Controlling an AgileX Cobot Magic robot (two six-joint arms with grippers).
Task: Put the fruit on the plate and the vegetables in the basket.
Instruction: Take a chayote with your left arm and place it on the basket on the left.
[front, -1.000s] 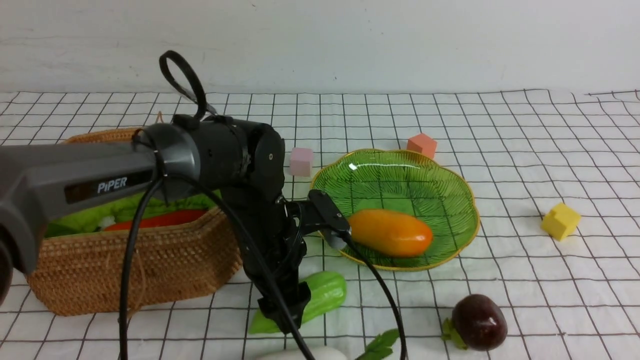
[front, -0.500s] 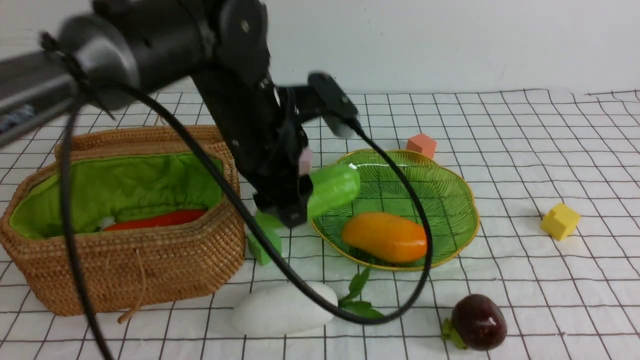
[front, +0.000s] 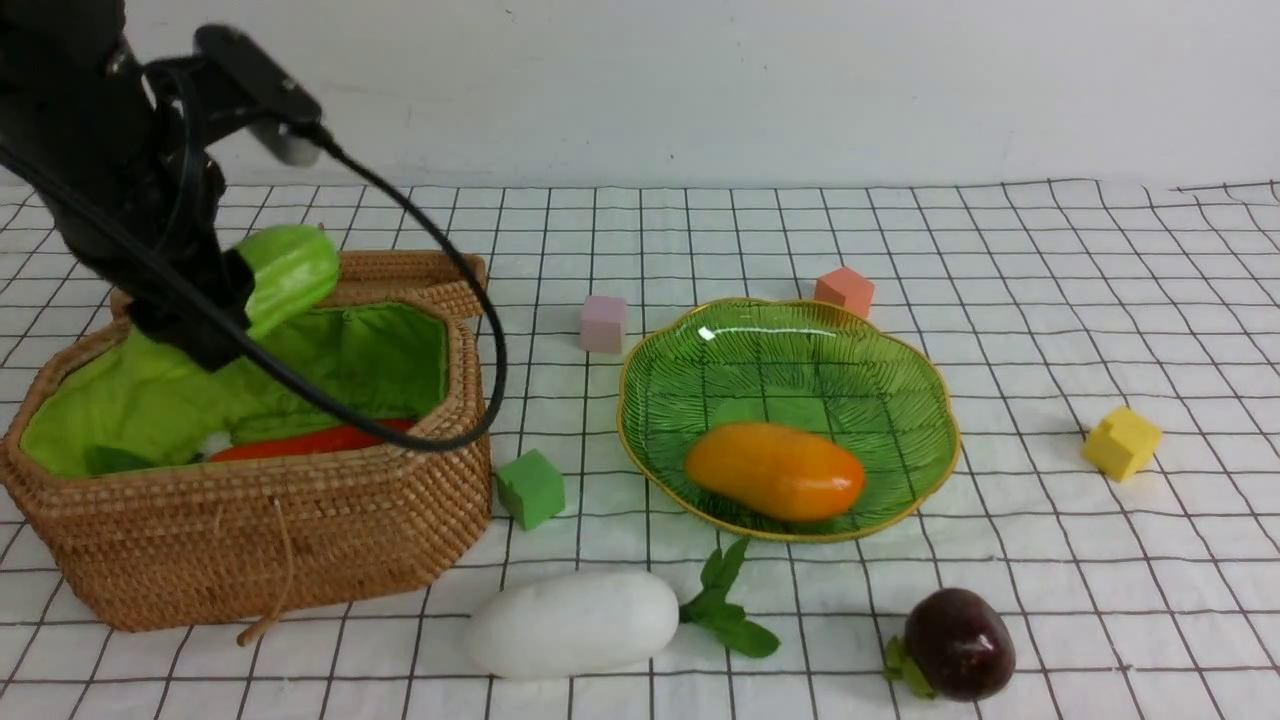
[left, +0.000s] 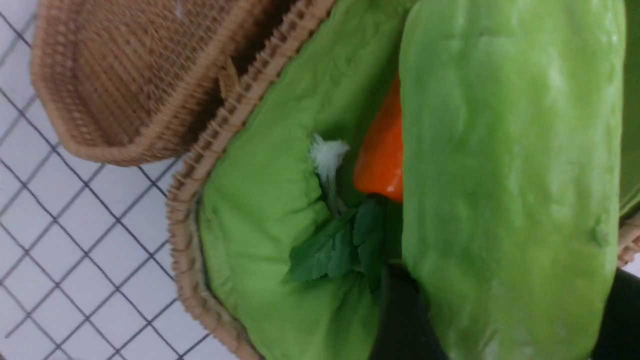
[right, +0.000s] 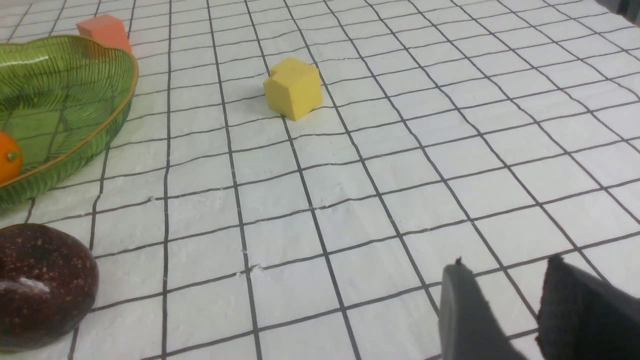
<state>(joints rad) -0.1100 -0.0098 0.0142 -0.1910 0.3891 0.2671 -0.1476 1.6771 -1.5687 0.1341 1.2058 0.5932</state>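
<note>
Two dark fingers (left: 400, 320) of the left gripper (front: 228, 300) are pinching the light green cucumber (front: 288, 272), and it is hanging at the upper left of the front view, over the open basket (front: 300, 530). Down inside, against the green lining, the carrot (front: 300, 440) is lying with dark leaves beside it. Right of centre, the mango (front: 775, 470) is resting on the green plate (front: 900, 360). Along the bottom edge, the white vegetable (front: 575, 622) is lying on the checked cloth (front: 1100, 300) and the mangosteen (front: 958, 642) is sitting to its right, both apart from plate and basket. At the lower right of the right wrist view, the right gripper (right: 510, 310) is holding its fingers slightly apart, bare cloth showing between them.
</note>
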